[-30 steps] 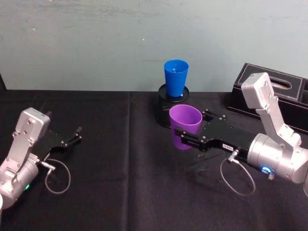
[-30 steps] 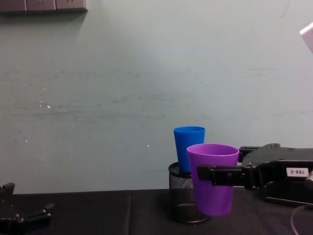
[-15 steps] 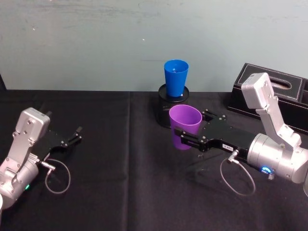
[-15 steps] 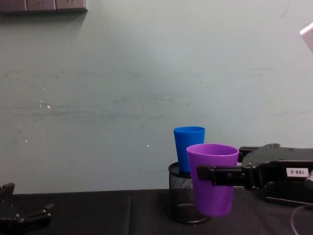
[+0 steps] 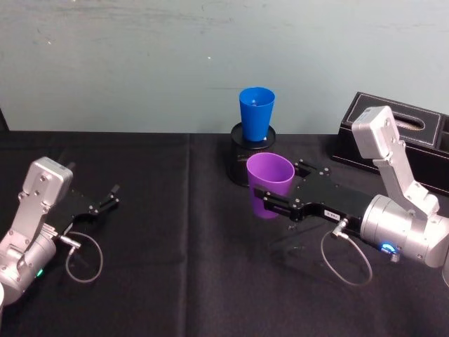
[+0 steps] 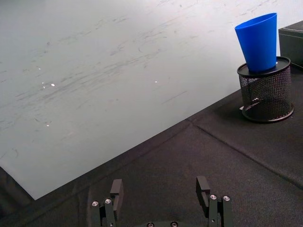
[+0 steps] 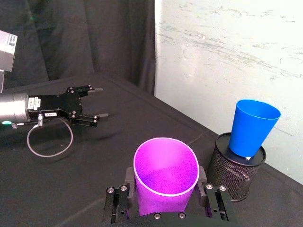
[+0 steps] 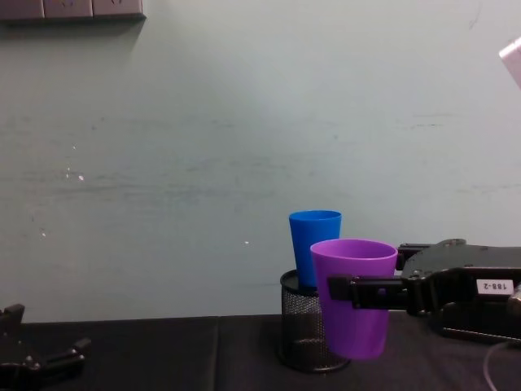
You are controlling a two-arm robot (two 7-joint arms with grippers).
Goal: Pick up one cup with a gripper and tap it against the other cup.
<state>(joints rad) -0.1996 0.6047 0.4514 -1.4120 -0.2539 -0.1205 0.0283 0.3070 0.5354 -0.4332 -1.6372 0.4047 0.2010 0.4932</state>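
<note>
At the left, the left gripper (image 5: 105, 200) rests low over the black tablecloth (image 5: 175, 281), its fingers (image 6: 116, 188) spread apart around nothing. At the far centre, the blue cup (image 5: 256, 112) stands upright on an upturned black mesh pen holder (image 5: 238, 158). Just nearer than the holder, the purple cup (image 5: 269, 184) is upright, apparently lifted clear of the cloth. The right gripper (image 5: 275, 199) reaches in from the right, its long fingers (image 7: 124, 189) clamped on the cup's sides. The two cups are near each other but apart.
</note>
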